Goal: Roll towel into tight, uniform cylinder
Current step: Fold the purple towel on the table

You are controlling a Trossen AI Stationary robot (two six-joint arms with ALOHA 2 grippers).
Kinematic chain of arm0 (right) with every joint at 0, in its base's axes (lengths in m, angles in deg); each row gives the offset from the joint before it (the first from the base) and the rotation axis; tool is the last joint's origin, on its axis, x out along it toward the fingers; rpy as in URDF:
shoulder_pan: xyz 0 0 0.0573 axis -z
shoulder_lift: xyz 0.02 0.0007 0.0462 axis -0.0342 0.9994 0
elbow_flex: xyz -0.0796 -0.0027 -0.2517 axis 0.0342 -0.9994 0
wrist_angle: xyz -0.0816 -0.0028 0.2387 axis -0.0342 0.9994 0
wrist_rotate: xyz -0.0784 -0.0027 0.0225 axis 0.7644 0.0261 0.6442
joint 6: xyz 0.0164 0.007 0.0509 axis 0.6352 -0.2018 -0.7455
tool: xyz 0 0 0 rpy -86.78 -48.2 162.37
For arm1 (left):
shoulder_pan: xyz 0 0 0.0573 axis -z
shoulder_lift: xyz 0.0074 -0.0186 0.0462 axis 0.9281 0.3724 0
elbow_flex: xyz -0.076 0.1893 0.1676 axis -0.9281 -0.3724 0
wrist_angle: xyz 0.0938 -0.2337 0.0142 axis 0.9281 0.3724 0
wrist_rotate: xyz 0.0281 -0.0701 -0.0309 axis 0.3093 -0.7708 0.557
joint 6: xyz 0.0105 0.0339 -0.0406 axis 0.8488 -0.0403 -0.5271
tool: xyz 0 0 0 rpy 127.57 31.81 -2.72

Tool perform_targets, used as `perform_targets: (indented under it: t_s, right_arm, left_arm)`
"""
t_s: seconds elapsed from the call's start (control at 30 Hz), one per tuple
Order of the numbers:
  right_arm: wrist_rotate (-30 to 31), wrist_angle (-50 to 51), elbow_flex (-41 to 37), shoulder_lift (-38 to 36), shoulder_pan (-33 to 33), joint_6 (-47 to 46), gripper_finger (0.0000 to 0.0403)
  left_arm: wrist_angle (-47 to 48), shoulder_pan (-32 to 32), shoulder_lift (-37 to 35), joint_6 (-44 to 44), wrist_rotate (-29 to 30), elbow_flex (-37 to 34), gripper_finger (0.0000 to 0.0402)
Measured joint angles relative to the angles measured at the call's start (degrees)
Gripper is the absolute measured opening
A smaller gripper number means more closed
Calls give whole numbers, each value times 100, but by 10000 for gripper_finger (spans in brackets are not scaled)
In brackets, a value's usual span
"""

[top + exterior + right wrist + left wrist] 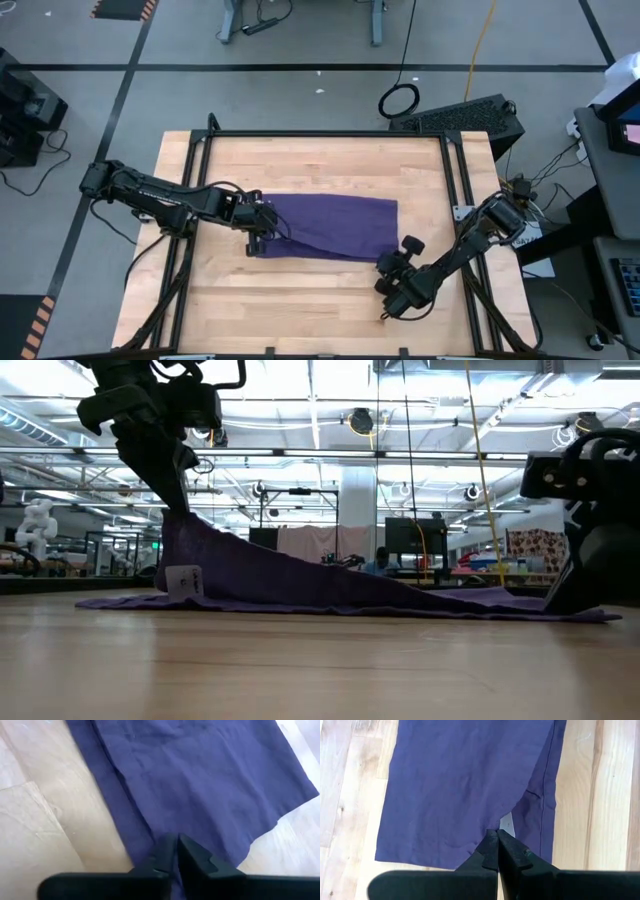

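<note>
The towel (330,228) lies mid-table, its left end lifted, pinched in the clenched left gripper (262,222). The right gripper (385,262) is clamped on the right edge. Uneven tension risks a skewed, loose roll.

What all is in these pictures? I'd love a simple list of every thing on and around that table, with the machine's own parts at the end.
towel: one, purple, spread across the middle of the table, its left end lifted off the wood
tag: one, white, on the towel's raised end
table: one, light wood with a black frame, centre of the floor
cable coil: one, black, on the grey floor beyond the table
black case: one, on the floor past the table's far right corner
left gripper: one, dark, shut on the towel at its left end, holding it up
right gripper: one, dark, at the towel's right end low on the table, fingers together on the cloth edge
</note>
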Motion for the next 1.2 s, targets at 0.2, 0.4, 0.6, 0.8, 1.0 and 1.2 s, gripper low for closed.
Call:
perform_targets:
  t_s: [0.2,0.4,0.6,0.8,1.0,1.2]
  right_arm:
    - [-333,102,-4,-570,-109,199,90]
    - [-531,331,-2,-1054,-285,615,141]
    - [-494,-81,-393,-1087,-539,863,145]
    - [-439,-487,-857,-1087,-671,611,135]
    - [-379,-566,-946,-1087,-671,565,125]
    - [-409,-696,-955,-1087,-664,652,90]
  left_arm:
    - [13,0,0,2,2,0,0]
    - [11,0,0,4,2,0,0]
    - [15,0,0,9,4,0,0]
    - [24,0,0,9,7,0,0]
    - [27,0,0,7,9,0,0]
    - [-16,0,0,7,26,0,0]
